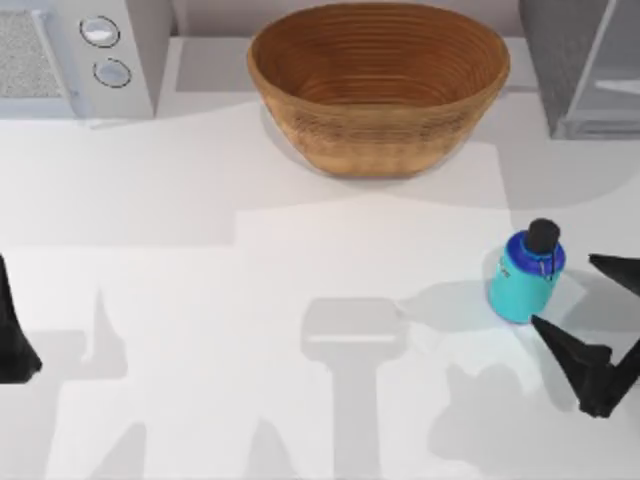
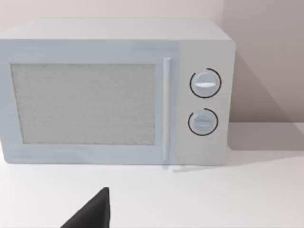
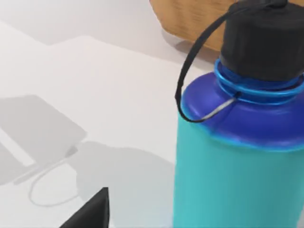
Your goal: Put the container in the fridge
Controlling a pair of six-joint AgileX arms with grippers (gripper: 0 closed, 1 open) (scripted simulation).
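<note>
The left gripper (image 1: 15,345) is sitting parked at the worktop's (image 1: 200,300) left edge; I cannot tell how it is set. The microwave (image 2: 114,92) is standing far left, the basket (image 1: 380,85) mid-back. The container (image 1: 527,275) is standing upright near the right side, just beside the right gripper (image 1: 585,300), whose fingers are spreading apart, not yet touching it. A sideways nudge could topple the tall bottle. The fridge (image 1: 585,65), far right, is getting cut off, its door state unclear.
</note>
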